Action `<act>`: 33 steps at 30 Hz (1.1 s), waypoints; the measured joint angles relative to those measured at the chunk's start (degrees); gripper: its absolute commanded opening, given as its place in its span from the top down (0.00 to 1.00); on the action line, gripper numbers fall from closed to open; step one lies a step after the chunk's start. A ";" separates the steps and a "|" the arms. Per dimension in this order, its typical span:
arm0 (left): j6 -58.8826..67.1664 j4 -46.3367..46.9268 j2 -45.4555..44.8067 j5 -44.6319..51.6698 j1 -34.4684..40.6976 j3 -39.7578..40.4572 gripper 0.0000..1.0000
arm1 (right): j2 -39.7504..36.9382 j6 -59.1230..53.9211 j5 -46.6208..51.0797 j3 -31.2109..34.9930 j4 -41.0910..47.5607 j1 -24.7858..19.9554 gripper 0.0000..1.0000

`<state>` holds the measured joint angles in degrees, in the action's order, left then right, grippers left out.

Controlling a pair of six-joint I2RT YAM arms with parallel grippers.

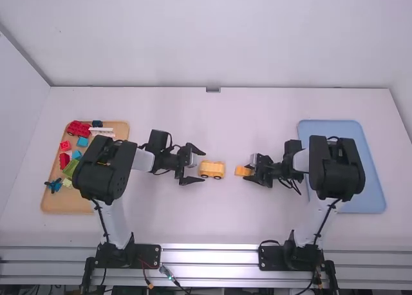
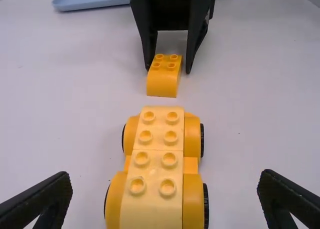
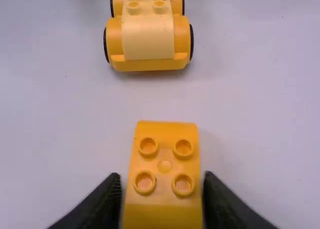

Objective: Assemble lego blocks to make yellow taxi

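The wheeled yellow base (image 2: 156,156) stands upright on the white surface (image 1: 238,211), between the two arms, its studs up, so probably it can receive more blocks. The left gripper (image 1: 204,165) has its fingers widely spread at one end of this base, perhaps to steady it. The right gripper (image 3: 161,184) has its fingers spread slightly wider than the orange block (image 3: 165,167), one at each side, which seems suitable for grasping it.
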<state>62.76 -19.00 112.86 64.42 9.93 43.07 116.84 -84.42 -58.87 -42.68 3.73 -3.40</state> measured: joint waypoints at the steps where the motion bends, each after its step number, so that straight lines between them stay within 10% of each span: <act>1: -0.02 0.04 0.59 -0.11 0.11 0.00 0.01 | 0.00 0.31 0.04 -0.02 -0.57 0.26 0.72; 9: -0.02 0.02 1.38 -0.17 0.11 0.00 0.01 | 0.00 1.81 -0.11 -0.24 -0.33 0.50 0.76; 23: -0.02 0.68 3.58 -1.81 3.34 2.89 0.01 | 0.00 -6.56 0.09 -16.15 33.94 4.96 0.81; 33: -0.07 0.96 5.92 -3.21 4.59 3.50 0.09 | 0.00 -11.93 0.13 -21.31 38.32 9.94 0.81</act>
<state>62.70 -18.04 118.78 61.21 14.52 46.57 116.84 -96.36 -58.74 -63.99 42.04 6.55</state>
